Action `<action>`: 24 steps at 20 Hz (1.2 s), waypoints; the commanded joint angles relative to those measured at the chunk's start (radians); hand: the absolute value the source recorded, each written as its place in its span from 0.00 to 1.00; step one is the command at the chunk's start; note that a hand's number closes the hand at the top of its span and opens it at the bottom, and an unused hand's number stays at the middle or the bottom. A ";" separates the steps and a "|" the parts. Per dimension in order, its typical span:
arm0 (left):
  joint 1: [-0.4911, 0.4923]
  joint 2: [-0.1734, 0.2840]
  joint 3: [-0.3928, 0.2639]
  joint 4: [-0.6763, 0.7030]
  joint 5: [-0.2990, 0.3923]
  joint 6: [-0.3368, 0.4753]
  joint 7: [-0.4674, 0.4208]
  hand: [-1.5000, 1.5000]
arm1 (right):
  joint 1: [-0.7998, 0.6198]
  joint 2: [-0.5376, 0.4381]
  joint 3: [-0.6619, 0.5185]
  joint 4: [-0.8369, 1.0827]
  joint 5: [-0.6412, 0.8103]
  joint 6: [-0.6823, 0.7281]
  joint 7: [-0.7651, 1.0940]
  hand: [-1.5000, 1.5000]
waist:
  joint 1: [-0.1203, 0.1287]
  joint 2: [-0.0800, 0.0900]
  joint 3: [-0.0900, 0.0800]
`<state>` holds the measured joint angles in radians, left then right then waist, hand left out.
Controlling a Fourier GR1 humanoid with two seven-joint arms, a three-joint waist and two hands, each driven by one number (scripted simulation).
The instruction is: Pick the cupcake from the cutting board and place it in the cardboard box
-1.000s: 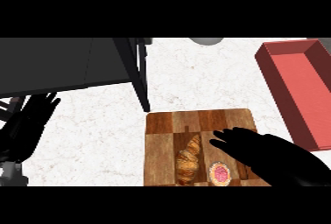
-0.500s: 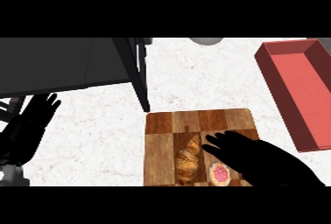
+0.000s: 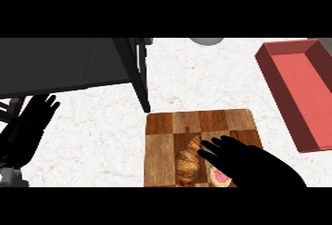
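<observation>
A wooden cutting board [image 3: 194, 125] lies at the lower middle of the counter. On it sit a brown croissant [image 3: 188, 159] and, at its right, a cupcake [image 3: 220, 177] with pink icing, of which more than half shows. My right hand [image 3: 250, 162] hovers over the cupcake with fingers spread and straight, hiding part of it. The open box [image 3: 299, 83], red inside, stands at the right edge. My left hand [image 3: 29, 125] rests open at the left edge, fingers up.
A dark appliance [image 3: 65, 63] with a black upright edge [image 3: 141, 79] fills the upper left, close to the board's far left corner. A grey round object [image 3: 206, 41] shows at the top edge. White marbled counter [image 3: 194, 79] lies between board and box.
My right hand has slid left and down over the board, covering more of the cupcake. The left hand has barely moved.
</observation>
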<state>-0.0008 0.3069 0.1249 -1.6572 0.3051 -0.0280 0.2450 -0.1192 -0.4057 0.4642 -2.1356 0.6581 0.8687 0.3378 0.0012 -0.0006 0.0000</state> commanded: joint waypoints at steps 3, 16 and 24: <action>-0.008 -0.018 -0.006 -0.080 -0.020 0.011 0.069 0.50 | -0.064 0.078 0.033 0.150 0.104 -0.038 -0.012 0.00 | 0.004 0.001 0.000; -0.042 -0.033 0.053 -0.018 -0.028 -0.041 0.090 0.50 | 0.018 0.119 0.094 0.120 0.235 -0.001 -0.020 0.00 | 0.001 0.000 0.000; -0.053 -0.046 0.085 0.025 -0.042 -0.068 0.049 0.50 | 0.070 0.024 0.055 0.195 0.312 -0.093 -0.191 0.00 | -0.002 0.000 0.000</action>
<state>-0.0430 0.2573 0.1905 -1.6509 0.2569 -0.0741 0.2931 -0.0837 -0.3489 0.5273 -1.9487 0.9354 0.8061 0.2044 0.0012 -0.0004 0.0001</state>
